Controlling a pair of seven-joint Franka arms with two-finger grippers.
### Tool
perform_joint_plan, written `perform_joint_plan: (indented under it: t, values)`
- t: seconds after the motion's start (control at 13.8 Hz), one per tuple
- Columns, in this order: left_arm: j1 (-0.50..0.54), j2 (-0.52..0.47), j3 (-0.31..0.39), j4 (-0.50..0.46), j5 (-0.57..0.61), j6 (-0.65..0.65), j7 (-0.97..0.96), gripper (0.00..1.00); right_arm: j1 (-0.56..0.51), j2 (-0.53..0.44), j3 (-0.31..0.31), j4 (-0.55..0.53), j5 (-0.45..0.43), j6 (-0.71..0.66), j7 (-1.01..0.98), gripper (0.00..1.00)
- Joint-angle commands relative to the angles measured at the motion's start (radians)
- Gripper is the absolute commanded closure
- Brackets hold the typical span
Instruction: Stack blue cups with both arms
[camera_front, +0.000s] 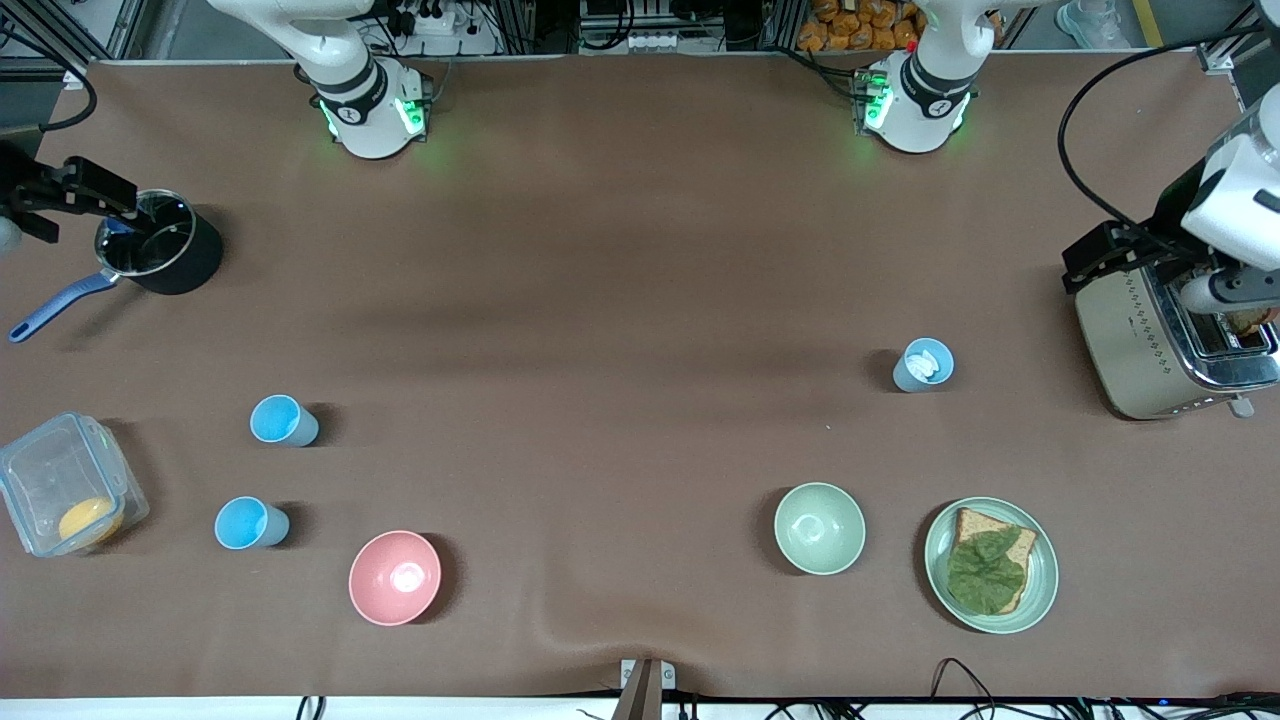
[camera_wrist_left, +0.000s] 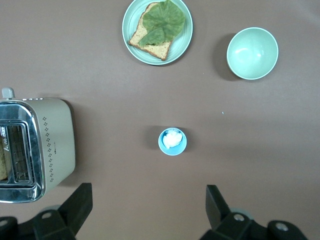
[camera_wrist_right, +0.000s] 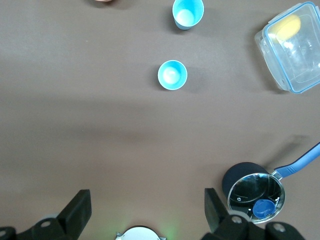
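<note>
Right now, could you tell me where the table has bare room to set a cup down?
The widest bare stretch runs between the two bright blue cups and the paler cup, and on toward the arm bases. Another lies between the pink bowl and green bowl. It is crowded around the toaster, plate, container and pot.

My right gripper (camera_front: 40, 200) is cut by the front view's edge. White contents of the paler cup (camera_front: 923, 364) cannot be identified.
</note>
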Motion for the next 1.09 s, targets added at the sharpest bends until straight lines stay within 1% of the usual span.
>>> perform_joint_plan:
  t: [0.0,0.22,0.29,0.36,0.51,0.58,0.8,0.87,0.94,1.02]
  values:
    - [0.0,-0.023,0.008,-0.006,-0.015,-0.022,0.03,0.0,-0.026,0.002,0.013,0.001,0.009,-0.009,-0.004,0.0]
    - [0.002,-0.007,0.013,-0.008,-0.021,-0.02,0.028,0.0,-0.027,0.005,0.012,0.001,0.009,-0.008,-0.004,0.0]
    - [0.005,0.004,0.015,-0.029,-0.027,-0.02,0.031,0.0,-0.035,0.011,0.01,0.001,0.004,-0.008,-0.004,0.0]
    - [0.006,0.006,0.015,-0.09,-0.03,0.008,0.028,0.0,-0.05,0.031,0.01,0.002,-0.006,-0.014,-0.004,0.0]
    - [0.023,-0.013,0.015,-0.249,-0.032,0.178,0.028,0.0,-0.091,0.104,0.013,-0.018,0.009,-0.011,-0.015,0.0]
    - [0.043,-0.014,0.007,-0.32,-0.036,0.267,0.028,0.0,-0.087,0.164,0.013,-0.025,0.009,0.001,-0.017,0.0]
    - [0.038,-0.001,0.005,-0.508,-0.029,0.456,0.038,0.0,-0.069,0.349,0.015,-0.026,0.007,0.131,-0.02,0.0]
    - [0.034,-0.001,0.004,-0.591,-0.029,0.554,0.038,0.0,-0.063,0.399,0.015,-0.026,-0.003,0.183,-0.024,0.0]
    - [0.032,0.002,0.004,-0.653,-0.027,0.64,0.039,0.0,-0.058,0.437,0.015,-0.027,-0.003,0.225,-0.033,0.0]
    - [0.034,0.019,0.004,-0.685,-0.026,0.691,0.044,0.0,-0.055,0.478,0.015,-0.027,-0.005,0.253,-0.034,0.0]
